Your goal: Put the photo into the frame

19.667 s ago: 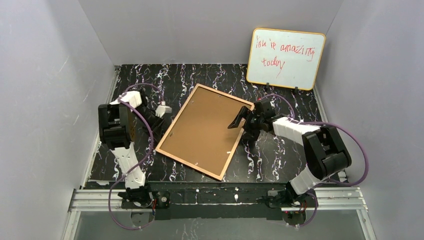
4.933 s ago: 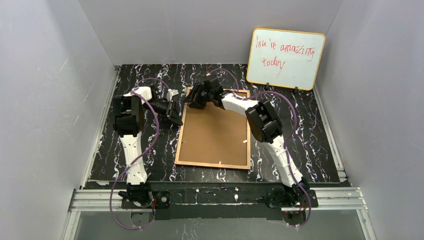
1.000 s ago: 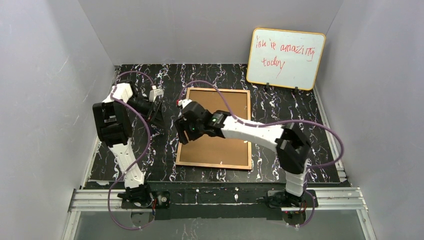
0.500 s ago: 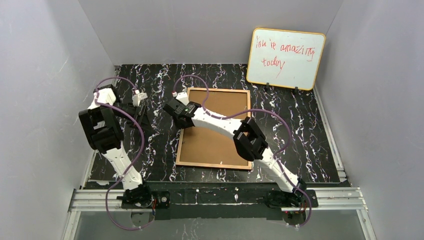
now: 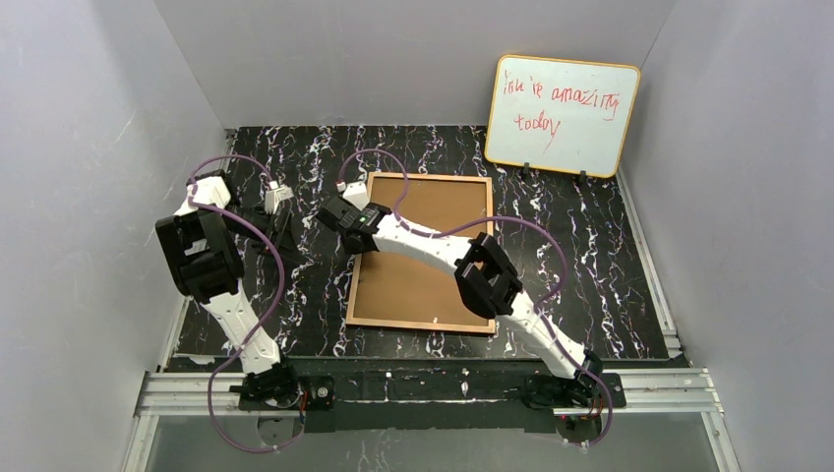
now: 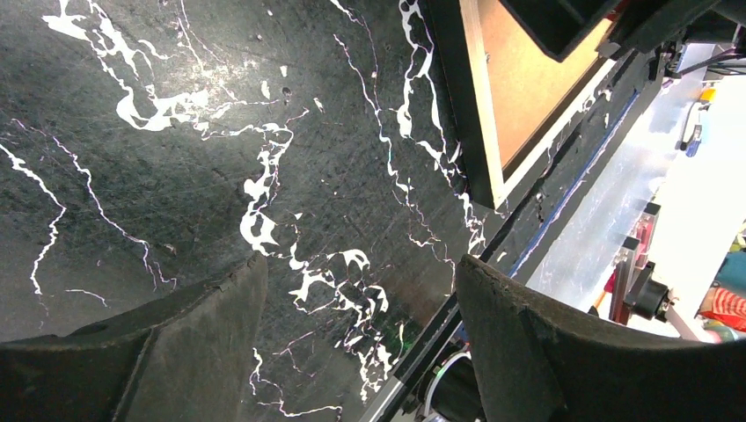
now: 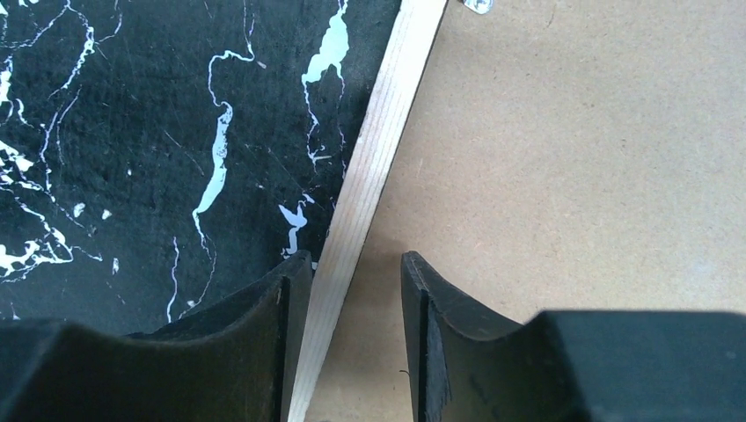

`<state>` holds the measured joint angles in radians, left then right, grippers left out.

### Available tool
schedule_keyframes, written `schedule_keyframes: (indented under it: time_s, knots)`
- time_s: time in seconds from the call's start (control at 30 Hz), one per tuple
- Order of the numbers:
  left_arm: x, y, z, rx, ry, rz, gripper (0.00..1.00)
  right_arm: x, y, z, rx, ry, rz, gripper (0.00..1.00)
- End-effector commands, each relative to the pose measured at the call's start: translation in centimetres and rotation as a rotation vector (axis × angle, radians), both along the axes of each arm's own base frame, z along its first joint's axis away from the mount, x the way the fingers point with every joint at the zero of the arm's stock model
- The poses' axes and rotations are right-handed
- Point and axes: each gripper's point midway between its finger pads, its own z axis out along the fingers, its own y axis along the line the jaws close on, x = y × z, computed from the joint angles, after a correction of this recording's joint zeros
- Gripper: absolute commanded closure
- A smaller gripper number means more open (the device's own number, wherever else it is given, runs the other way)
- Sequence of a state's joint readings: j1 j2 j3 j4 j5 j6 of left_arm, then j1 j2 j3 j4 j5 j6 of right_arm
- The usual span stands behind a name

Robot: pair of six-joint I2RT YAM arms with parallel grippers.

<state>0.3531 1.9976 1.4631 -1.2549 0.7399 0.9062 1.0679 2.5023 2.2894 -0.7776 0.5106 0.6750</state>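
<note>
Currently the frame lies back-up mid-desk, with the brown backing panel inside its rails. Right claw is part-spread. Its fingers straddle the frame's left rail with a gap on the panel side, not pinching. Left claw is spread wide, low over the desk left of the frame, with nothing between its fingers.

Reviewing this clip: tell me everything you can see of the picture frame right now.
The frame lies flat, back up, on the black marbled table, long sides running near to far. Its thin rails look like pale wood on the back with black outer sides. A brown hardboard backing panel fills the opening. The jaws of the right gripper straddle its left rail, one over the table, one over the backing, not closed on it.
</note>
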Motion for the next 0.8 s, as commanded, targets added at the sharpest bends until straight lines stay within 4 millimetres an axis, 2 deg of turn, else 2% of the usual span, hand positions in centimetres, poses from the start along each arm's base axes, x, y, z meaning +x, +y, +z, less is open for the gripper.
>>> schedule_keyframes:
  time_s: [0.0,0.1,0.23,0.57,0.77]
  knots:
    - [-0.4,-0.3,0.8,-0.017,-0.019,-0.020,0.24,0.6,-0.4,-0.9,-0.023,-0.003,-0.030,0.48]
    - [-0.4,-0.4,1.0,-0.018,-0.024,-0.022,0.24,0.9,-0.1,-0.3,-0.004,-0.019,-0.034,0.44]
    - [-0.3,-0.4,1.1,-0.024,-0.024,-0.019,0.24,1.0,0.0,-0.5,-0.007,-0.025,-0.030,0.44]
    - [-0.6,-0.3,0.8,-0.023,-0.012,-0.028,0.25,0.2,-0.1,-3.5,-0.087,0.001,-0.010,0.63]
    - [-0.2,-0.3,1.0,-0.029,-0.015,-0.031,0.25,-1.7,-1.5,-3.5,-0.156,0.015,0.034,0.74]
